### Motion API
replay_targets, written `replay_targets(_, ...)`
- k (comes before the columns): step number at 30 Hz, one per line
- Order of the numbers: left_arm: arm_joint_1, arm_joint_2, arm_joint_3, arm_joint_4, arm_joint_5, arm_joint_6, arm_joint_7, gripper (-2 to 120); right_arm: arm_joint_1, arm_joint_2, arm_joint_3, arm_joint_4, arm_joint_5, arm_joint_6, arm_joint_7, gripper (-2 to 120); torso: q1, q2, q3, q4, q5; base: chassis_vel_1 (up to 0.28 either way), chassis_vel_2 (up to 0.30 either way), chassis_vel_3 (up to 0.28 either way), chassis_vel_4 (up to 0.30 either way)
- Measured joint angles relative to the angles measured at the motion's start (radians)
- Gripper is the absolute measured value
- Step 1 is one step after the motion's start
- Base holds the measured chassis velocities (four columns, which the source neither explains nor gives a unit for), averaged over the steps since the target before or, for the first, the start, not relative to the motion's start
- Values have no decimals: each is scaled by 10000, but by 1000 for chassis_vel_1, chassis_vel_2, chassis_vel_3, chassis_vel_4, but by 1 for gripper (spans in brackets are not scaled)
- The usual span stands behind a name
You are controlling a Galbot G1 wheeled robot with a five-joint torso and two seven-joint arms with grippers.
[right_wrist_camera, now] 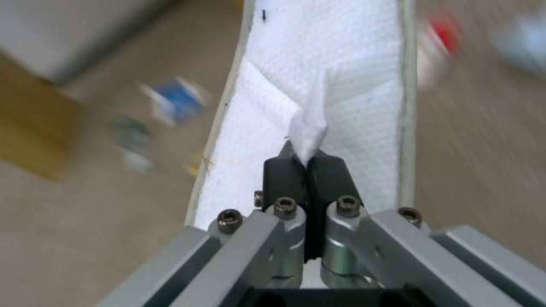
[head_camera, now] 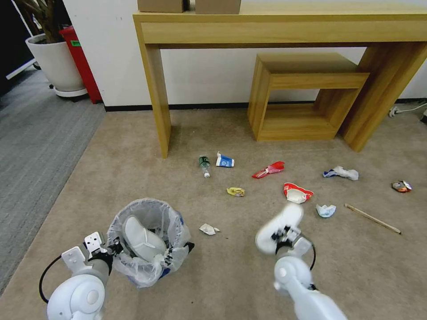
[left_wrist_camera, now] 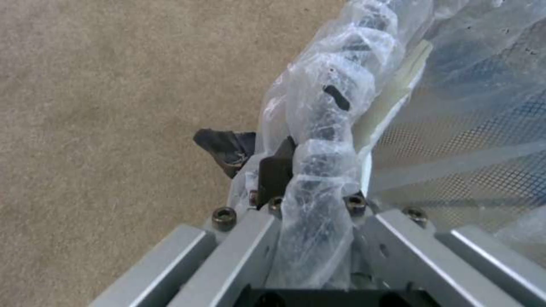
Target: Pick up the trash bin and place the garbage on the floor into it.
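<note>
The trash bin (head_camera: 149,242) is being held at its rim by the left gripper (head_camera: 116,247) at the near left of the floor (head_camera: 133,178). In the left wrist view, the fingers (left_wrist_camera: 276,170) are being pressed together on the bagged rim of the bin (left_wrist_camera: 327,128). A white slipper (head_camera: 142,238) is lying inside the bin.

A second white slipper (head_camera: 280,226) is being held by the right gripper (head_camera: 281,234) to the right of the bin, above the carpet. In the right wrist view, the black pads (right_wrist_camera: 284,175) are being squeezed shut on a fold of the slipper (right_wrist_camera: 330,68).

More garbage is lying farther off on the floor: a small bottle (head_camera: 204,165), a blue and white carton (head_camera: 224,161), a red wrapper (head_camera: 268,170), a yellow wrapper (head_camera: 235,191), a red and white wrapper (head_camera: 297,193), white tissues (head_camera: 208,229), a crushed can (head_camera: 401,186) and a wooden stick (head_camera: 372,218). A wooden table (head_camera: 284,26) is standing by the far wall.
</note>
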Motion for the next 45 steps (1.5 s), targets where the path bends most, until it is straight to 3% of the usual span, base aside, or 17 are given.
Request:
replay_targets(3, 41, -19, 17, -139, -5, 23, -9, 0, 367, -975, -371, 1576, 81, 139, -377, 0, 0, -1, 0, -2, 3, 0, 0, 0, 0)
replay_targets(4, 41, -19, 17, -139, -5, 23, -9, 0, 367, -975, -371, 1576, 81, 139, -377, 0, 0, -1, 0, -2, 3, 0, 0, 0, 0)
replay_targets(7, 106, -16, 20, -345, -20, 59, -35, 0, 1472, -2240, -1344, 3023, 374, 611, -1212, 0, -1, -1, 0, 2, 3, 0, 0, 0, 0)
replay_targets(12, 142, -50, 30, -541, -37, 105, -64, 0, 2581, -3136, -2574, 3688, 657, 1386, -2429, 0, -1, 0, 0, 0, 1, 0, 0, 0, 0)
replay_targets(16, 161, -164, 66, -701, -36, 151, -94, 0, 4130, -3671, -4366, 3921, 739, 2252, -3670, 0, -1, 0, 0, 0, 1, 0, 0, 0, 0)
replay_targets(23, 226, -391, 99, -933, 28, 187, -111, 0, 6174, -3556, -6867, 3317, 517, 3413, -5274, 0, -1, 0, 0, 2, -2, 0, 0, 0, 0)
replay_targets(28, 246, -518, 93, -1049, 50, 198, -111, 0, 6866, -3327, -7962, 2671, 238, 3702, -5679, 0, -1, 0, 1, 2, -1, 0, 0, 0, 0)
replay_targets(32, 276, -673, 80, -1222, 79, 206, -110, 0, 7652, -2799, -9376, 1445, -333, 4091, -5912, 0, 0, -1, 1, 1, 0, 0, 0, 0, 0)
replay_targets(45, 466, -775, -43, -1612, 121, 189, -76, 0, 8481, -1936, -11323, -99, -1405, 4378, -6065, 0, 0, 0, 0, 1, 1, 0, 0, 0, 0)
